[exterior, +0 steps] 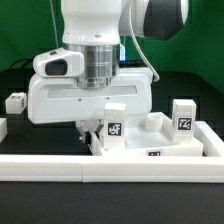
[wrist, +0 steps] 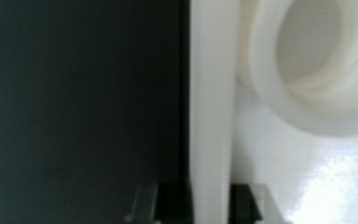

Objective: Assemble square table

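Gripper, exterior view: the gripper (exterior: 87,128) hangs from the white arm (exterior: 95,30) and points straight down. Its dark fingers sit low at the edge of the square tabletop (exterior: 172,142), on the exterior view's left.
Gripper, wrist view: the gripper (wrist: 202,202) has one dark fingertip on each side of the rim (wrist: 211,100). The rim runs between them as an upright white band.
Pincer state: the fingers straddle the rim and press on it.
Only in the wrist view: a round raised ring stands up from the square tabletop (wrist: 309,160) just beside the rim. The black table (wrist: 69,100) lies on the rim's other side.
Only in the exterior view: the loose parts and the setting.
Square tabletop: it lies flat on the table (exterior: 30,140), with its rimmed face up, just behind the border wall (exterior: 110,168).
Near leg block: the near leg block (exterior: 113,127) stands upright at the slab's corner, just beside the fingers.
Right leg block: the right leg block (exterior: 183,112) stands upright at the slab's far side.
Left leg block: the left leg block (exterior: 15,101) is on the table, well apart from the slab.
Labels: the near and right leg blocks and the slab's front edge carry black-and-white square tags. They are patterns only and too small to read.
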### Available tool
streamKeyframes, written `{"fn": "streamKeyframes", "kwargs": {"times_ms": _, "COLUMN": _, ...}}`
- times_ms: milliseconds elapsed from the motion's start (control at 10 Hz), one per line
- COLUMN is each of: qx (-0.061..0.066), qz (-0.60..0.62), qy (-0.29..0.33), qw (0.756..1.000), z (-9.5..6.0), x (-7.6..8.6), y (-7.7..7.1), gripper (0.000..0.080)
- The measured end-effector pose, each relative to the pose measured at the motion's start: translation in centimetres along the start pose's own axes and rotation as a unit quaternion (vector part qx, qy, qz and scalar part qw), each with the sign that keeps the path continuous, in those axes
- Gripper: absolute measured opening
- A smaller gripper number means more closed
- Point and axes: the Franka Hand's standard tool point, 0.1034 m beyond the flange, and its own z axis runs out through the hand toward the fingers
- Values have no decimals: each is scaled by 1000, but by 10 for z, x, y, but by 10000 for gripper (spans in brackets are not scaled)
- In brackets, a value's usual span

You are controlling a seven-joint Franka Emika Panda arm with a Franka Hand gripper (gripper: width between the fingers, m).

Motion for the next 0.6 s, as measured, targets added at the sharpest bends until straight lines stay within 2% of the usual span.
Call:
{"fn": "streamKeyframes", "kwargs": {"times_ms": 100, "qx": -2, "qz": -17, "qy": -1, "qw": 1000, "z": 0, "x": 0, "y": 2, "gripper": 58}}
{"fn": "streamKeyframes", "kwargs": {"times_ms": 200, "qx": -9, "qz": -61, "qy": -2, "qw": 998, "z": -1, "x": 2, "y": 2, "gripper": 58}}
{"fn": "streamKeyframes", "kwargs": {"times_ms": 300, "qx": -22, "qz": -129, "qy": 2, "qw": 991, "z": -2, "x": 11, "y": -7, "gripper": 58}}
{"fn": "streamKeyframes", "kwargs": {"times_ms": 400, "qx": -34, "qz": -184, "qy": 0, "qw": 982, "z": -4, "x": 16, "y": -5, "gripper": 61}}
{"fn": "streamKeyframes", "kwargs": {"times_ms": 600, "qx": -71, "qz": -260, "qy": 17, "qw": 963, "z": -6, "x": 26, "y": -7, "gripper": 65}}
